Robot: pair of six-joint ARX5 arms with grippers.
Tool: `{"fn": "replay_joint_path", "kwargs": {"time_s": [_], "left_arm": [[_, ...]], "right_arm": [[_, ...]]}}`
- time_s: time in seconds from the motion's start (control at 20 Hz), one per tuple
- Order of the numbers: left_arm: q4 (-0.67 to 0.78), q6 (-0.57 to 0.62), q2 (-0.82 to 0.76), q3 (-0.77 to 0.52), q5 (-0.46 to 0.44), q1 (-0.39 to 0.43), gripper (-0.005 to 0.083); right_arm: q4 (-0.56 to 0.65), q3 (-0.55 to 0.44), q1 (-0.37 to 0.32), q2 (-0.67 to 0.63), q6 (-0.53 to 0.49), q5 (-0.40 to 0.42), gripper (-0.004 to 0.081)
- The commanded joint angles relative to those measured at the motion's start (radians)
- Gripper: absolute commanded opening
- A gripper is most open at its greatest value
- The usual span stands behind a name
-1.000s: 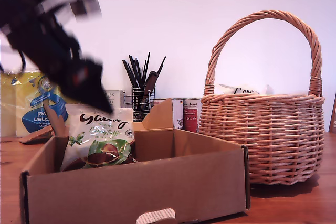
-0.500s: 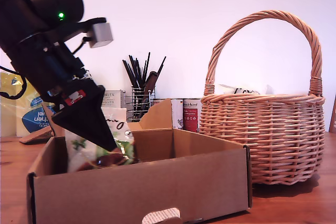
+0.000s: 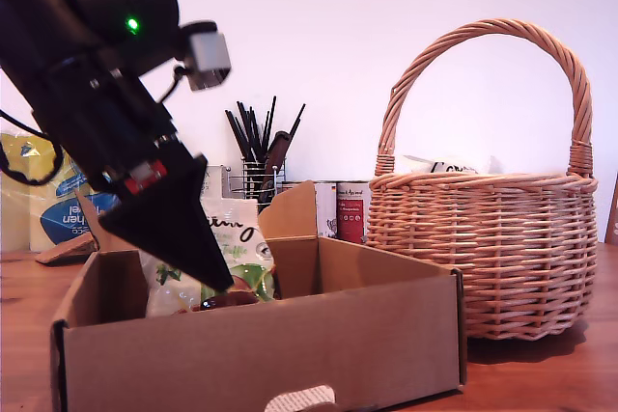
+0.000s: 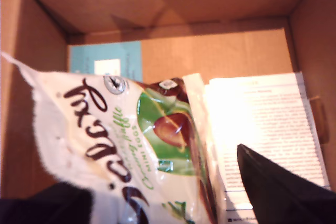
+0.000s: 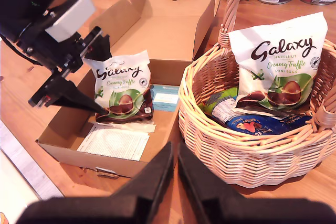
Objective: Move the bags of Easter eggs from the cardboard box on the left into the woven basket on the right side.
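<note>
Clamped on the upper edge of a white-green Galaxy bag (image 5: 119,88), my first claw (image 3: 208,272) reaches down into the cardboard box (image 3: 290,349) at the exterior view's left, one dark finger on each side of the pouch in the first wrist view. My second claw (image 5: 175,157) hangs above the near edge of the surface (image 5: 37,66), between box and basket, its two fingers pressed together with nothing between them.

Biggest of the things, the woven basket (image 3: 483,248) stands at the exterior view's right, just beside the box, its tall arched handle (image 3: 488,31) upright. Inside it a second Galaxy bag (image 5: 275,64) leans against the far wall, with a blue pouch (image 5: 262,124) lying under it and a further wrapper beside that, too hidden to name.

The box sits open, flaps out, a hand slot (image 3: 294,398) in its front wall. On its floor lie a white printed sheet (image 5: 115,142) and a small pale blue card (image 5: 165,98); the held bag stands upright near them.

Behind the box, a yellow pack (image 3: 43,200), a wire holder of dark utensils (image 3: 259,156) and tins (image 3: 350,207) line the wall.
</note>
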Motion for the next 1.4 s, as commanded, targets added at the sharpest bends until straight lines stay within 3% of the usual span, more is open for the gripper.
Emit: {"fn": "replay_joint_path", "kwargs": {"time_s": [0.0, 0.3, 0.4, 0.6, 0.7, 1.15, 1.35], "left_arm": [[-0.001, 0.004, 0.072, -0.003, 0.008, -0.018, 0.0602], [0.02, 0.004, 0.12, -0.003, 0.003, -0.032, 0.0596], [0.023, 0.004, 0.12, -0.003, -0.018, -0.032, 0.0505], [0.021, 0.004, 0.118, 0.004, -0.038, -0.031, 0.0213], [0.009, 0.004, 0.117, 0.018, -0.037, -0.031, 0.0155], [-0.184, -0.007, 0.027, 0.225, -0.036, -0.031, 0.0143], [-0.178, -0.101, -0.035, 0.329, 0.049, -0.057, 0.0143]], "right_arm": [[0.006, 0.011, 0.005, -0.003, -0.003, 0.0, -0.0013], [0.005, 0.011, 0.005, -0.003, -0.003, 0.0, -0.0013], [0.005, 0.011, 0.005, -0.003, -0.003, 0.0, -0.0013], [0.005, 0.011, 0.005, -0.003, -0.003, 0.0, -0.0013], [0.005, 0.011, 0.005, -0.003, -0.003, 0.0, -0.0013], [0.005, 0.011, 0.005, -0.003, -0.006, 0.0, -0.0013], [0.005, 0.011, 0.005, -0.003, -0.006, 0.0, -0.0013]]}}
